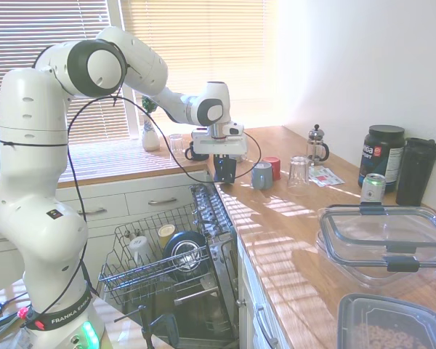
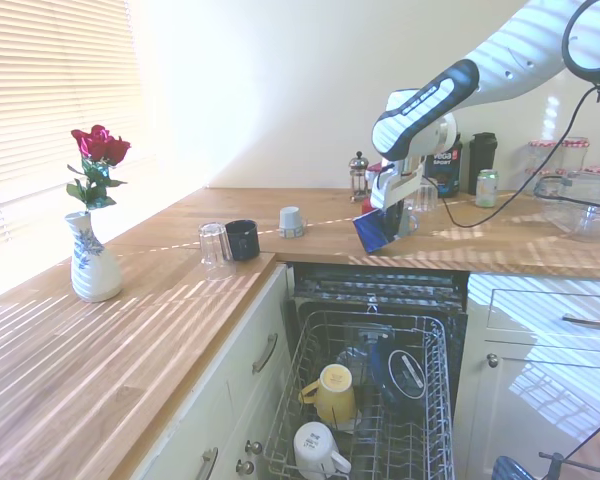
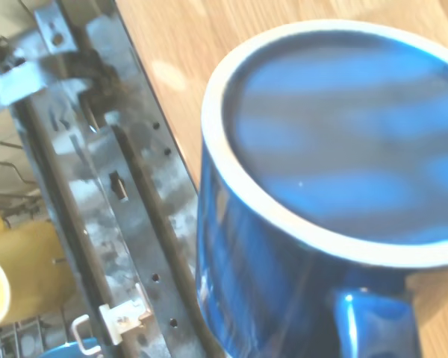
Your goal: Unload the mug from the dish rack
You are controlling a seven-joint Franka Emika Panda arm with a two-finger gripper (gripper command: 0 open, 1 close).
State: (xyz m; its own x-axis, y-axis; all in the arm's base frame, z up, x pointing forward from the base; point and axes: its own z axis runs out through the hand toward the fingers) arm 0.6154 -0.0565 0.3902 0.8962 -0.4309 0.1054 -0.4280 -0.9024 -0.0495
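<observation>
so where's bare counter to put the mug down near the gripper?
The gripper holds the mug over the counter edge above the dishwasher. Free: the wood strip between the small white cup and the mug, in the second exterior view. Crowded: behind it, the grey cup, red cup, glass and French press.

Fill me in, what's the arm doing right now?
It is unloading the dishwasher. The gripper holds the dark blue mug, tilted, at the edge of the wooden counter, clear of the dish rack. A yellow mug and a white mug sit in the rack.
</observation>
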